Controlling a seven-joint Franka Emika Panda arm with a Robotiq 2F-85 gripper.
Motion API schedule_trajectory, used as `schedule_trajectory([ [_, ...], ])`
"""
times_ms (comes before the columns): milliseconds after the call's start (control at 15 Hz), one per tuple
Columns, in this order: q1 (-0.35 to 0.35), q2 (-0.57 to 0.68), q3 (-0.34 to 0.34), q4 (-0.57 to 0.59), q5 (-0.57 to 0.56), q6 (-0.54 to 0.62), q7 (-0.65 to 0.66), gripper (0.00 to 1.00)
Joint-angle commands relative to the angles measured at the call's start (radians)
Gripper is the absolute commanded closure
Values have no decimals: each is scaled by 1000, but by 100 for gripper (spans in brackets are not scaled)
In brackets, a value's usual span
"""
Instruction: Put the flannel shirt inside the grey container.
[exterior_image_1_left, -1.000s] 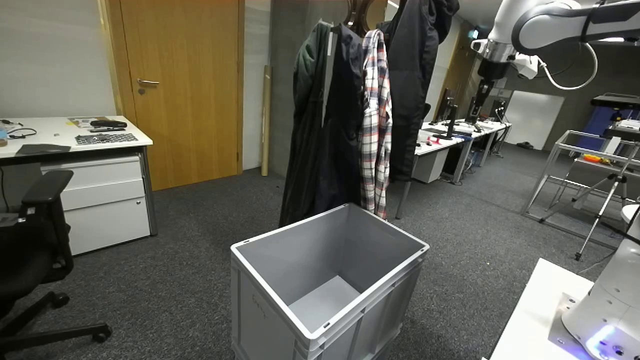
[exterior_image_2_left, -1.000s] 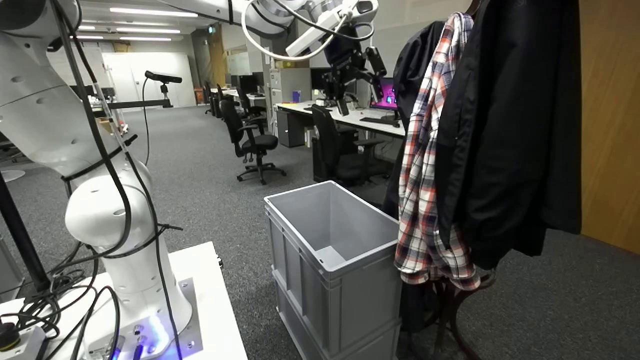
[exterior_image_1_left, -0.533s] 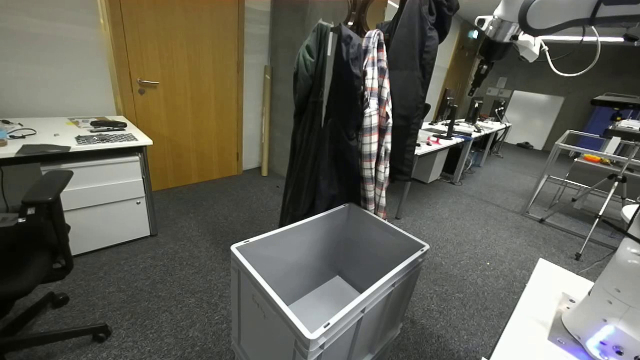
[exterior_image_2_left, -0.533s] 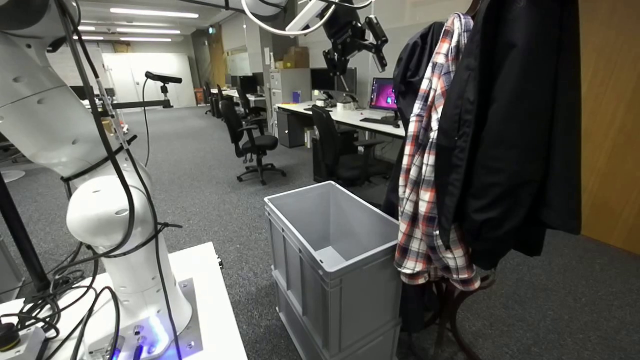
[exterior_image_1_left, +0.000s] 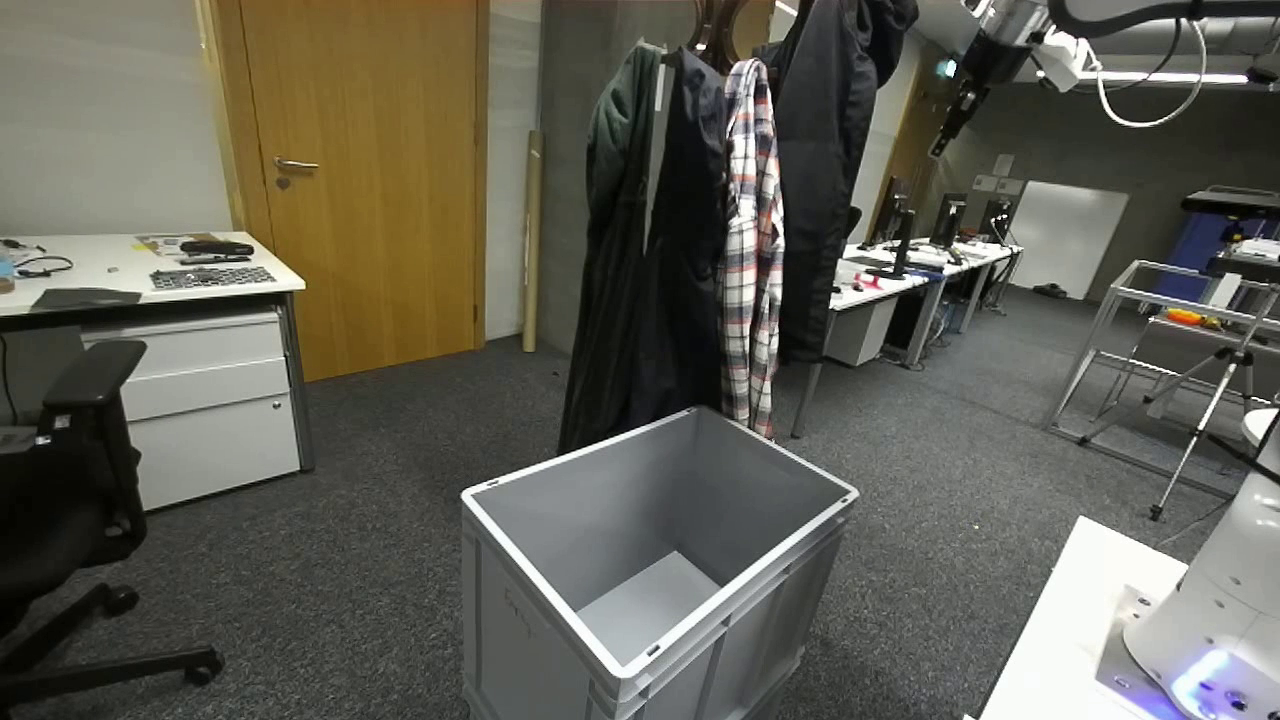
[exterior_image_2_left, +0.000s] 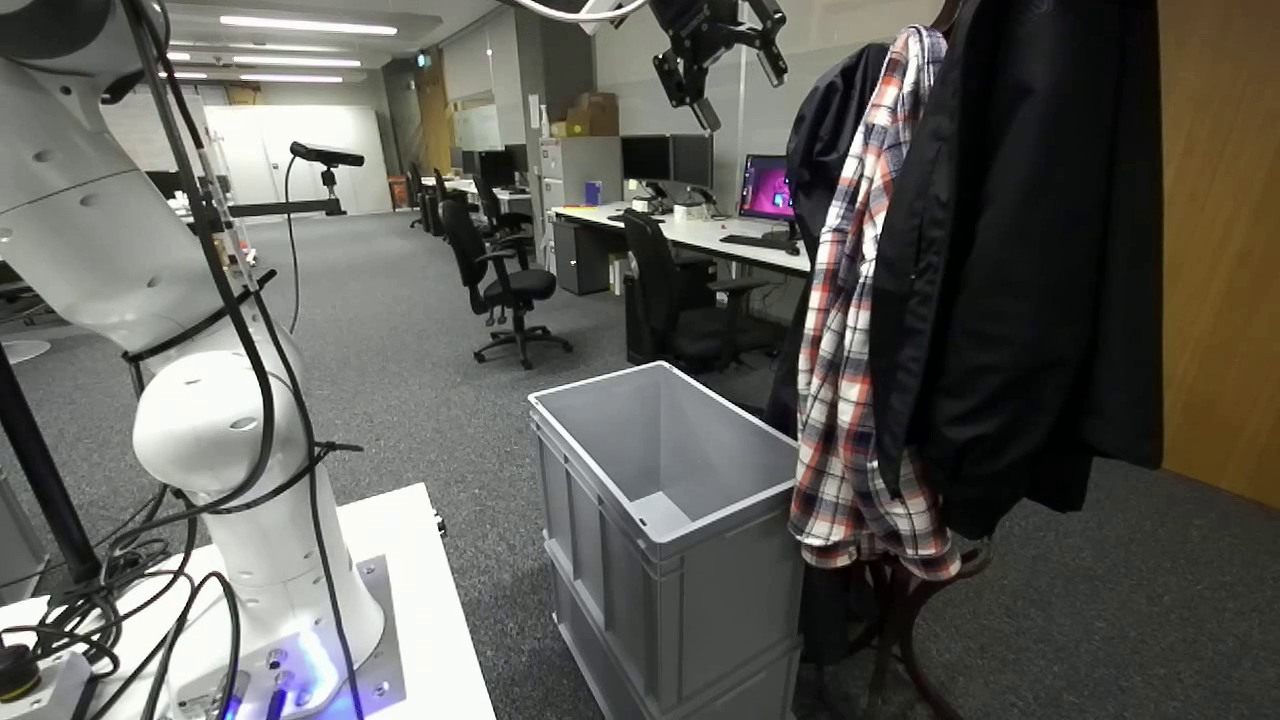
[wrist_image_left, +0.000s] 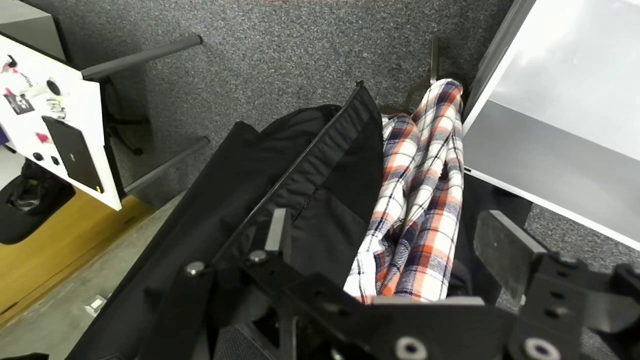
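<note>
The flannel shirt, plaid in white, red and dark, hangs among dark garments in both exterior views (exterior_image_1_left: 752, 240) (exterior_image_2_left: 850, 380). In the wrist view the shirt (wrist_image_left: 432, 215) runs down between the two fingers and passes behind the gripper's body. The grey container (exterior_image_1_left: 560, 610) stands on the floor beside the hanging shirt's lower end, with its bare grey bottom showing inside. It also shows in an exterior view (exterior_image_2_left: 610, 510) and at the right of the wrist view (wrist_image_left: 555, 135). My gripper (wrist_image_left: 395, 235) is open and empty. In both exterior views it (exterior_image_1_left: 940, 148) (exterior_image_2_left: 742, 98) is high, apart from the shirt.
Black jackets (exterior_image_2_left: 1020, 280) (wrist_image_left: 295, 160) hang close against the shirt on a coat stand (exterior_image_2_left: 895, 630). A white desk (exterior_image_2_left: 690, 228) and a black chair (exterior_image_2_left: 665, 285) stand behind the container. A white drawer cabinet (exterior_image_1_left: 215, 400) and a wooden door (exterior_image_1_left: 375, 200) are farther off.
My gripper has moved up in both exterior views. It stays open. The shirt and the grey container have not moved.
</note>
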Motion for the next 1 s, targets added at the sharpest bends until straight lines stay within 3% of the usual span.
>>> schedule_trajectory([
  [0, 0, 6, 0, 9, 0, -3, 0, 0],
  [400, 0, 17, 0, 15, 1, -3, 0, 0],
  [933, -15, 74, 26, 56, -46, 128, 149, 0],
])
